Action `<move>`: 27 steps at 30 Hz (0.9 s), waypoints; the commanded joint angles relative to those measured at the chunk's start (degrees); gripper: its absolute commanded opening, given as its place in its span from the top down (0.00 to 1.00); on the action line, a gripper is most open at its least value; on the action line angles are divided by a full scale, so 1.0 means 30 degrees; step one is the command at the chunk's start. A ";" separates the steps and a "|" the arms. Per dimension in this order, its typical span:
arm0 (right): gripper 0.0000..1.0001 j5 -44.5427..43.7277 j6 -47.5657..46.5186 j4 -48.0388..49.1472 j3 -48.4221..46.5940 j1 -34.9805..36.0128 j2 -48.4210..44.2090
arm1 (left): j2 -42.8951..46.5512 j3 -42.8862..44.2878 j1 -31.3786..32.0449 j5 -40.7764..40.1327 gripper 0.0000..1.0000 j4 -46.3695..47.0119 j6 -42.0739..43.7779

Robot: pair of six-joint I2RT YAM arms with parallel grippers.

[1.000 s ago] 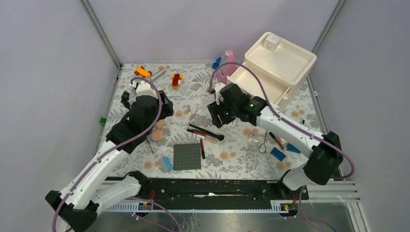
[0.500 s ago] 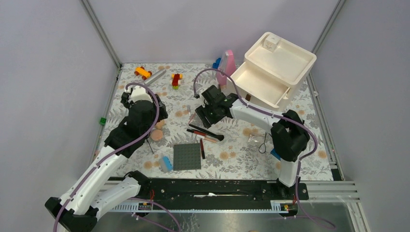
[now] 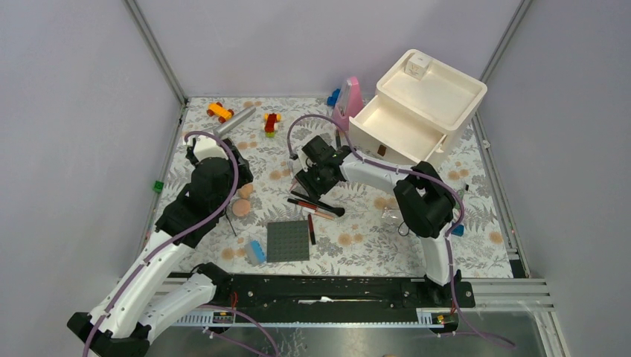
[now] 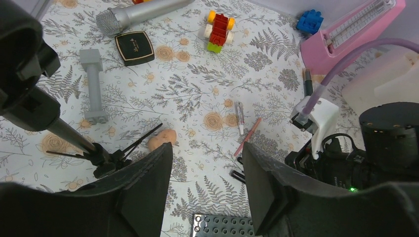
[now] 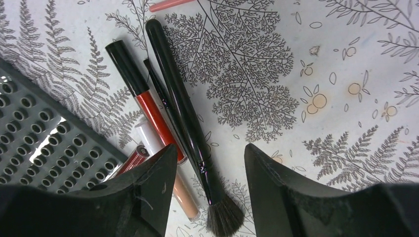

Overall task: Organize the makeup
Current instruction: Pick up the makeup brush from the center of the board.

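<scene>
A green brick (image 3: 158, 186) sits at the far left, just off the patterned surface (image 3: 357, 245). From above, the left arm covers its own hand. The wrist view shows the left hand (image 4: 206, 149) with its fingers spread and nothing between them, only the studded plate's edge and the ends of dark sticks on the surface below. To its left stands the black mini tripod (image 4: 74, 140), its head a blurred dark mass cut by the frame edge. A peach puff (image 4: 162, 139) lies just beside the tripod's legs. In the top view a second puff (image 3: 246, 191) is partly hidden by the arm. Farther back a black compact (image 4: 134, 48) lies near a silver microphone (image 4: 143, 12), which is cut off at the top.

Toward the middle, a small tube (image 4: 239, 116) and a pale pink stick (image 4: 248, 136) lie close together, apart from the main cluster. The right hand (image 5: 210, 148) hangs low over that cluster, open, with a finger on either side of the black brush (image 5: 180, 106); no contact shows. Left of the brush lies a red-and-black stick (image 5: 143, 96). A pale stick (image 5: 170, 177) and another red one are largely hidden behind the left finger. The grey studded plate (image 5: 44, 143) is cut by the frame.

At the right, the white drawer unit (image 3: 428, 93) has its drawer open, and a small dark patch on the drawer's front is too small to identify. The right arm's elbow hides most of a blue brick (image 3: 456, 230).
</scene>
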State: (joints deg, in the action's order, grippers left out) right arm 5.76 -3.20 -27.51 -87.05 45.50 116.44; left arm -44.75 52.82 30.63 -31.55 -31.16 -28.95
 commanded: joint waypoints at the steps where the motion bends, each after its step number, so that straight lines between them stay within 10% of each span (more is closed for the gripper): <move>1: 0.40 0.0563 -0.0361 0.0401 -0.0595 0.0157 0.0561 | -0.0110 -0.0115 -0.0218 -0.0302 0.42 0.0776 0.0128; 17: 0.42 -0.0451 -0.0339 0.0731 0.0345 0.0200 0.1547 | -0.0337 -0.0144 -0.0717 0.0289 0.41 0.0860 0.0070; 27: 0.72 -0.1552 -0.0038 0.0975 0.0417 0.0362 0.1985 | -0.0250 -0.0229 -0.0893 0.0315 0.41 0.0835 0.0042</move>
State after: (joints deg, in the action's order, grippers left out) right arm 2.90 -3.79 -24.51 -86.70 45.76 120.44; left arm -45.87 52.23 28.38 -30.83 -31.16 -28.95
